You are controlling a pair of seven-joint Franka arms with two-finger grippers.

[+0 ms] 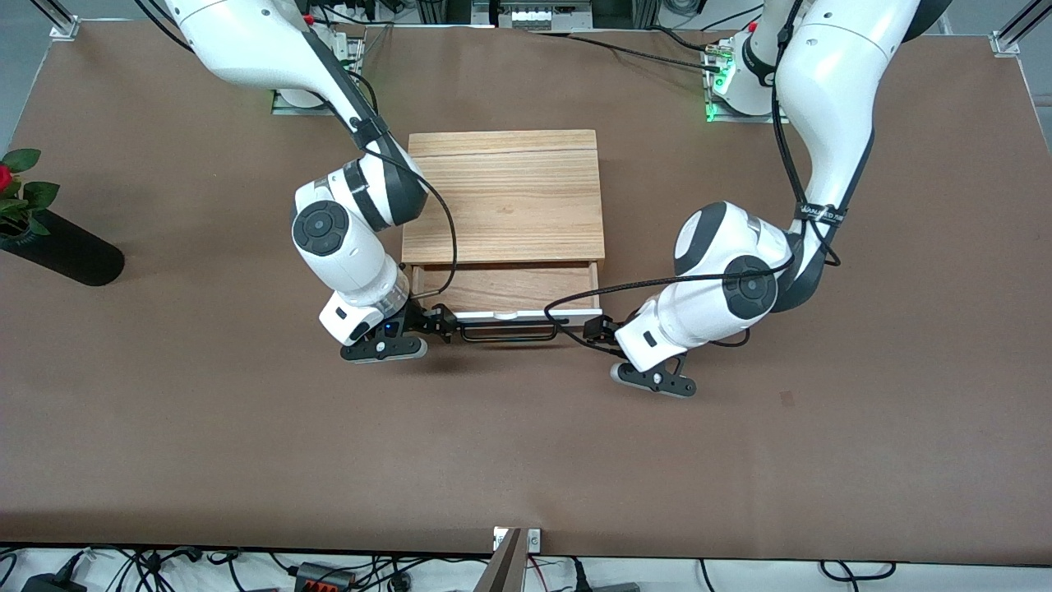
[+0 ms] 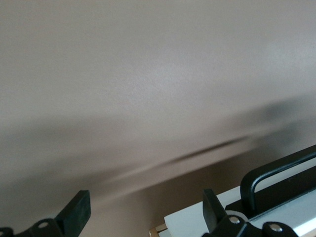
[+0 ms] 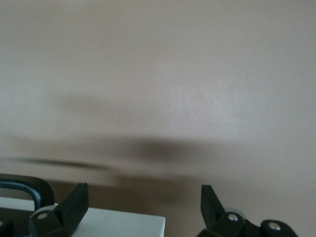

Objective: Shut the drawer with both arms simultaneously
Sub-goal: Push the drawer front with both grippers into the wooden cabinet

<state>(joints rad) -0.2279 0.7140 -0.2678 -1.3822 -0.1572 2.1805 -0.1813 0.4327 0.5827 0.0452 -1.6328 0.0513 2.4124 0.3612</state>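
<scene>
The shallow light-wood drawer with white front panel (image 1: 526, 315) stands partly pulled out of the light oak-grain box (image 1: 504, 196), mid-table toward the robots' edge. The left pincer (image 1: 598, 330) sits at one end of the wide black wire handle (image 1: 505, 333), fingers (image 2: 213, 213) spread; the right pincer (image 1: 440, 322) sits at the other end, also spread.

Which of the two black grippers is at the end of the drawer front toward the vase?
The right gripper, open; the left gripper, also open, is at the drawer front's other end.
</scene>
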